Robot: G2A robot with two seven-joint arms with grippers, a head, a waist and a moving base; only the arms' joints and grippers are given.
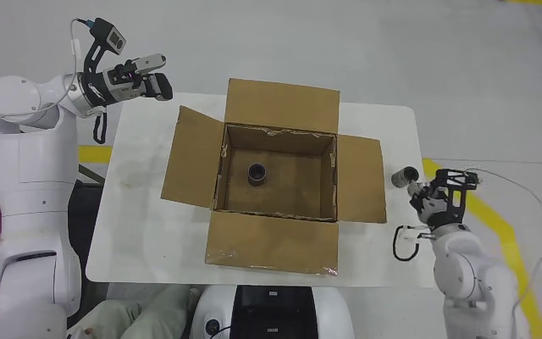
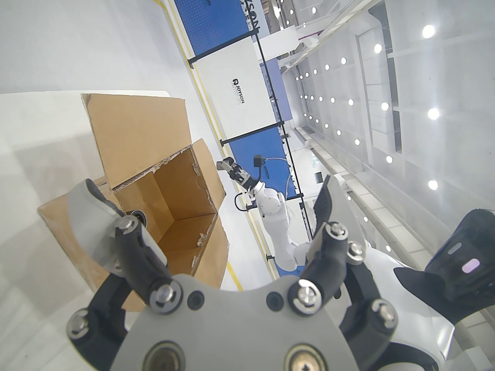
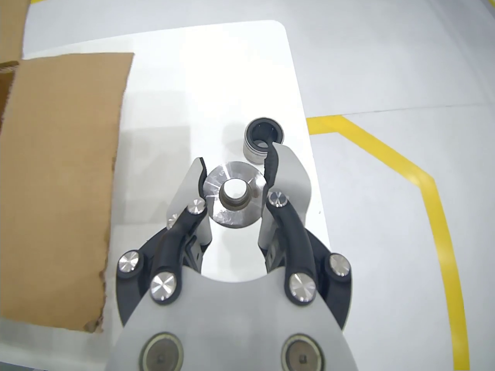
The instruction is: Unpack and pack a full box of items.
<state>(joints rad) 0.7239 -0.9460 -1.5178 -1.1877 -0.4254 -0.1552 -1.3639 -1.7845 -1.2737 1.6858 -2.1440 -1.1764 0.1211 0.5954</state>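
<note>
Right gripper (image 3: 236, 158) clamping metal ring (image 3: 216, 187), bearing (image 3: 253, 150) just beside

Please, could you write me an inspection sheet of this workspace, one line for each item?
Surface: white table, rounded corners.
Job's things: cardboard box open, flaps spread; metal ring inside it; sleeve standing on the table beyond the right claw.
Clutter: nothing seen.
Claws: left claw open, empty, raised by the table's far corner; right claw shut on a metal disc.
Cables: black loop at the right wrist.
Surroundings: yellow floor lines; blue and white panels.
</note>
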